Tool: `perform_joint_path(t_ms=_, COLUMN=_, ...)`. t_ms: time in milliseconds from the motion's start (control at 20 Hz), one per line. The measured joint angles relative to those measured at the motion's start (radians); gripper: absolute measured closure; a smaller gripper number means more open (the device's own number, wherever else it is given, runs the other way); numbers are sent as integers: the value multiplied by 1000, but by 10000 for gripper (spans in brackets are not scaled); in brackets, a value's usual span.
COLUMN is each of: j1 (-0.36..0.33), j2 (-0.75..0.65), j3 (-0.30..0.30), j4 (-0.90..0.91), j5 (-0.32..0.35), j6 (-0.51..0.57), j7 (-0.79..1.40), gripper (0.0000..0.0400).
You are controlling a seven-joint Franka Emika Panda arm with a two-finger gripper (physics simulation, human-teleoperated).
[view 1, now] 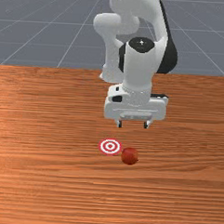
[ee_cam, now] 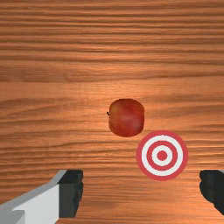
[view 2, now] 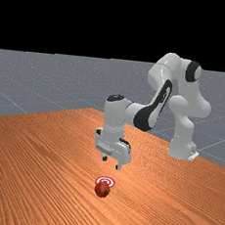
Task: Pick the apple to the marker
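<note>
Lifting and carrying both remain, I judge: just below the front view's centre, the apple [view 1: 129, 156] lies right beside the marker [view 1: 110, 146], the gripper [view 1: 132, 125] higher up (jaws apart, empty).

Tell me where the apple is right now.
In the front view, the apple sits on the wooden table, beside the round target, toward that view's right and slightly nearer the camera.

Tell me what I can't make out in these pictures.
- Underside of the apple: front view, hidden by its own body.
- Near rim of the marker: far view, behind the apple.
- Outer parts of the jaws: wrist view, cut off by its edges.
- White mark on the arm: front view, too small.
</note>
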Motion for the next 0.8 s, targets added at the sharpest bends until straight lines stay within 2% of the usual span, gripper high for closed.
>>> perform_joint_path(t_ms=250, j1=-18, j2=226, j3=2, j4=190, j5=21, j6=21, j7=38, gripper=0)
perform_joint_path(t_ms=500, j1=-18, j2=313, j3=4, j4=235, j5=30, j6=31, j7=63, gripper=0)
perform_joint_path(t_ms=550, j1=-17, j2=318, j3=4, j4=237, j5=31, j6=31, j7=66, gripper=110)
perform_joint_path(t_ms=800, j1=-21, j2=277, j3=-4, j4=179, j5=33, j6=33, j7=68, gripper=110)
